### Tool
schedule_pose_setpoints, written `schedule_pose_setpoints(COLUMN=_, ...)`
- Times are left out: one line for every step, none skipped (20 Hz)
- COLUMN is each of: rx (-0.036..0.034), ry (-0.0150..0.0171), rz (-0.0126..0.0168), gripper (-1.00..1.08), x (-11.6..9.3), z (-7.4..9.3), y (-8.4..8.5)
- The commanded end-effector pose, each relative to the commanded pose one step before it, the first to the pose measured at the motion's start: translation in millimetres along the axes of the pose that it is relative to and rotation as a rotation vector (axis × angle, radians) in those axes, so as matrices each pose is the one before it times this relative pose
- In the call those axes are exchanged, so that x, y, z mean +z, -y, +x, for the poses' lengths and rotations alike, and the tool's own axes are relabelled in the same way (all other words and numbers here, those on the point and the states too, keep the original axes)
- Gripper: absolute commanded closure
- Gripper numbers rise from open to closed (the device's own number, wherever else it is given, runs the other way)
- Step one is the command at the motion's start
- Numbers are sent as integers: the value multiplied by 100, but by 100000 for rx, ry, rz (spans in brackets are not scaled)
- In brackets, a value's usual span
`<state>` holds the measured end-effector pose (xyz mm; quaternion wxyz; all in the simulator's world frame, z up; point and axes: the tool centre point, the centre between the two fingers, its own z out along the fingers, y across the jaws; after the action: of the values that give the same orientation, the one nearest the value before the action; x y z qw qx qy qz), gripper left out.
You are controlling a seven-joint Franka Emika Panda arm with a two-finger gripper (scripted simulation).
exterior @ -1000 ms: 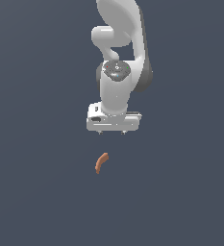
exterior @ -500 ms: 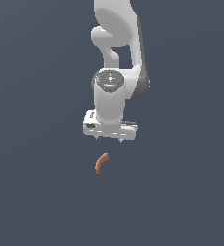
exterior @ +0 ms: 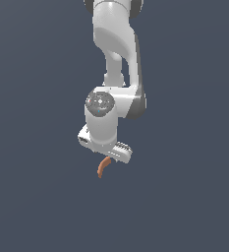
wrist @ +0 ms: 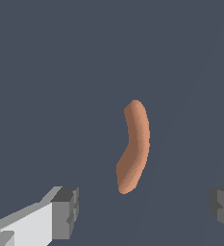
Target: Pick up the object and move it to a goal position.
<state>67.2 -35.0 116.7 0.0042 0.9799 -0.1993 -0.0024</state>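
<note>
A: Left to right in the wrist view: one dark pad, the curved orange-brown object [wrist: 133, 146], then the other pad. What step is this?

B: The approach, by my reading. The gripper [wrist: 142, 211] hangs over the object with its jaws released and spread wide, nothing between them yet. The object lies on the grey bench [exterior: 37, 197], untouched.

A: And in the exterior view?

B: The white arm [exterior: 117, 54] leans down, the gripper [exterior: 106, 153] low, the object [exterior: 102, 168] poking out just beneath it.

A: What does the next move call for?

B: Likely a short drop so the pads straddle the thin body across its narrow width, then a squeeze before any lift toward the goal.
</note>
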Motion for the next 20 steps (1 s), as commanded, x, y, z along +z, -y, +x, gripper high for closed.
schedule_pose_setpoints(rx=5496, ry=-120, rz=390, gripper=-92, x=658, z=897, y=-121)
schedule_pose_setpoints(rx=1703, ry=-24, rz=107, gripper=-92, x=220, z=273, y=-35)
schedule_pose_setpoints(rx=1519, ry=-22, rz=94, gripper=-92, x=198, z=242, y=-28)
schedule_pose_setpoints(rx=1336, ry=-20, rz=82, gripper=-92, x=176, z=212, y=-22)
schedule_pose_setpoints(rx=1156, ry=-18, rz=71, gripper=-92, x=153, z=183, y=-17)
schedule_pose_setpoints(rx=977, ry=-15, rz=59, gripper=-92, x=130, z=154, y=-14)
schedule_pose_setpoints(rx=798, ry=-13, rz=48, gripper=-92, x=107, z=125, y=-10)
schedule_pose_setpoints(rx=616, ry=-10, rz=37, gripper=-92, x=84, z=96, y=-5)
schedule_pose_setpoints(rx=441, ry=-7, rz=26, gripper=-92, x=60, z=69, y=-4)
schedule_pose_setpoints(rx=267, ry=-4, rz=16, gripper=-92, x=36, z=42, y=-4)
schedule_pose_setpoints(rx=97, ry=-2, rz=6, gripper=-92, x=12, z=17, y=-7)
schedule_pose_setpoints(rx=-539, ry=61, rz=-76, gripper=-92, x=-35, z=-93, y=-22)
schedule_pose_setpoints(rx=0, ry=0, rz=0, gripper=-92, x=43, z=-1, y=3)
schedule_pose_setpoints(rx=0, ry=0, rz=0, gripper=-92, x=130, z=-4, y=9)
schedule_pose_setpoints(rx=0, ry=0, rz=0, gripper=-92, x=215, z=-7, y=14)
schedule_pose_setpoints(rx=68, ry=-6, rz=9, gripper=-92, x=294, z=10, y=-24)
schedule_pose_setpoints(rx=68, ry=-6, rz=9, gripper=-92, x=378, z=6, y=-20)
schedule_pose_setpoints(rx=48, ry=-4, rz=6, gripper=-92, x=463, z=-5, y=-3)
schedule_pose_setpoints(rx=48, ry=-4, rz=6, gripper=-92, x=545, z=-11, y=1)
schedule_pose_setpoints(rx=68, ry=-6, rz=8, gripper=-92, x=621, z=-11, y=-8)
